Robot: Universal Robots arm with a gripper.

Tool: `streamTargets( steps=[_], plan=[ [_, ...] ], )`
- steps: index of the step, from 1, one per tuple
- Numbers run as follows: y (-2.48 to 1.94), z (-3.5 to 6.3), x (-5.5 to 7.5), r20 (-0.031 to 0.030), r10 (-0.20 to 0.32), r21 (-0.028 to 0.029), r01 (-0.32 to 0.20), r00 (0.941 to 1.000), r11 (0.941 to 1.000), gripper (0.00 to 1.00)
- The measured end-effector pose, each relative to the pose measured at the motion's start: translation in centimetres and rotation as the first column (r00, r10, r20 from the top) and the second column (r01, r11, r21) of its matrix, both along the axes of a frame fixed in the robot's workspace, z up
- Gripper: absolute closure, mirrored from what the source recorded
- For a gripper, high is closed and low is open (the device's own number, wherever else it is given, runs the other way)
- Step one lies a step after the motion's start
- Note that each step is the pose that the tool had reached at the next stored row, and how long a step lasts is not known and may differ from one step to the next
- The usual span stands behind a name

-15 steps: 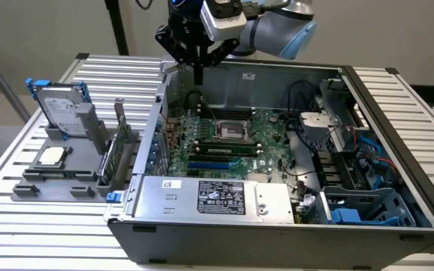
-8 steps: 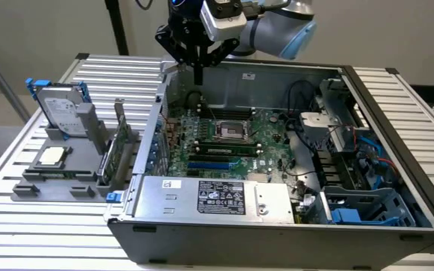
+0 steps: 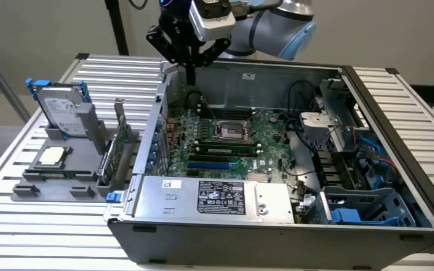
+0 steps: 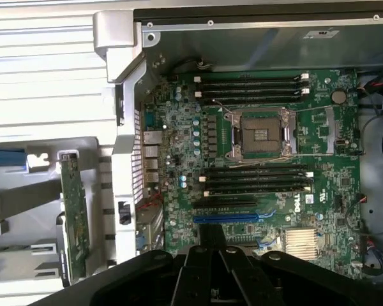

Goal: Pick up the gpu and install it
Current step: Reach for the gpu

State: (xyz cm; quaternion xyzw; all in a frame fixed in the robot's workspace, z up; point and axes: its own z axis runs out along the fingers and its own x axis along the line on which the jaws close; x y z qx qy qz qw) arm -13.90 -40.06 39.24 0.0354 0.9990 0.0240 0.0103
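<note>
The gpu (image 3: pixel 116 148) stands on edge in a grey holder (image 3: pixel 47 189) on the table, at the exterior view's left of the open computer case, with its green board showing. In the wrist view the gpu (image 4: pixel 74 217) is a narrow green card outside the case wall. My gripper (image 3: pixel 190 72) hangs shut and empty above the case's rear corner, well away from the card. Its black fingers (image 4: pixel 212 237) meet over the motherboard (image 4: pixel 319 210), well above the slots.
A silver hard drive with blue rails (image 3: pixel 60 110) and a square chip (image 3: pixel 53 156) share the holder. The case (image 3: pixel 277 240) holds a power supply (image 3: pixel 209 197), cables and a drive cage (image 3: pixel 356 206) at the exterior view's right. A slatted metal table (image 3: pixel 43 237) surrounds it.
</note>
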Motion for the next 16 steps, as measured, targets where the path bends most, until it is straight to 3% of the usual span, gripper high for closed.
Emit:
streamTargets(
  steps=[16],
  plan=[
    [-0.84, -0.55, -7.3, -0.0001, 0.000, -0.0032, 0.000, 1.0000, 1.0000, 0.89]
  ],
)
